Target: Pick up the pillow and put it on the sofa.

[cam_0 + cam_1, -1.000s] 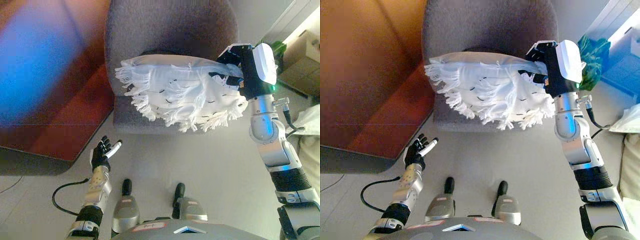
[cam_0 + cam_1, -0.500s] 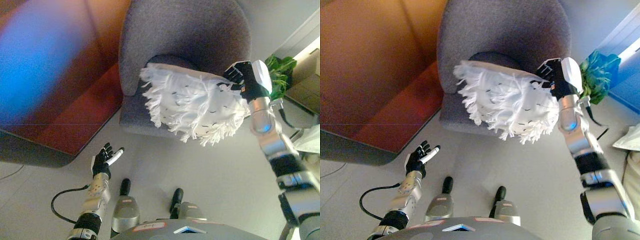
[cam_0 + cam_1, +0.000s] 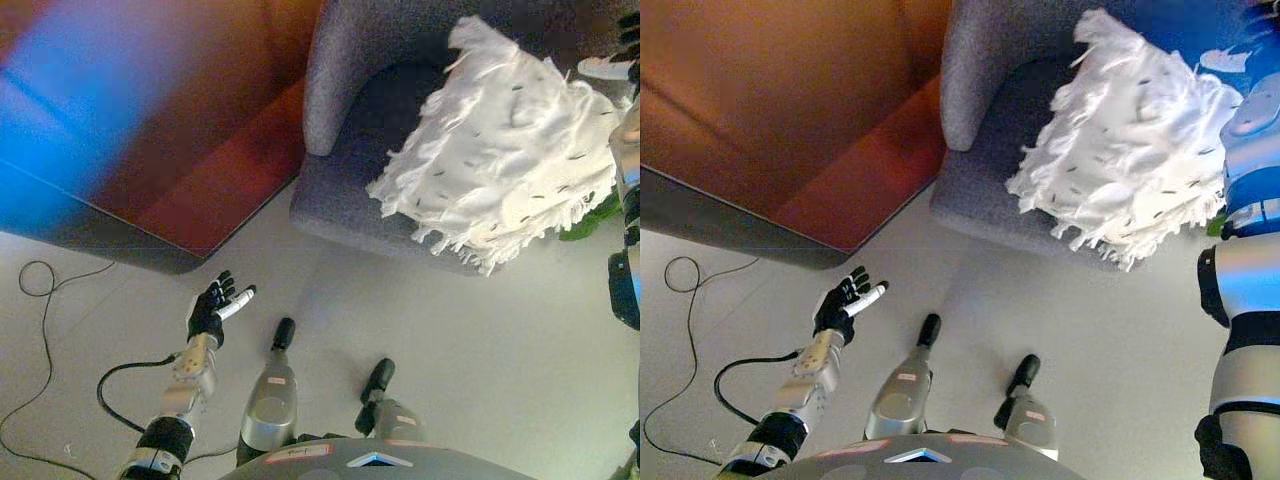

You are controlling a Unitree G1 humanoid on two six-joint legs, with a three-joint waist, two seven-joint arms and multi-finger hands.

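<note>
A white fringed pillow point(image 3: 500, 150) is tilted over the seat of the grey sofa point(image 3: 335, 195), with its lower fringe past the seat's front edge. My right hand point(image 3: 626, 52) shows only at the upper right edge of the left eye view, at the pillow's upper right corner, with dark fingers opening, clear of the cloth. Most of that hand is cut off by the edge. My left hand point(image 3: 213, 308) is open and empty, low over the floor at the lower left, far from the pillow.
A red-brown rug or low platform with a dark edge point(image 3: 200, 190) lies left of the sofa. A bit of a green plant point(image 3: 592, 222) shows under the pillow's right side. Light grey floor point(image 3: 450, 330) spreads in front of the sofa.
The camera has swung, so the sofa now sits at the upper right. The pillow has gone further in over the seat and tilted up, let go by my right hand. The left hand stays idle.
</note>
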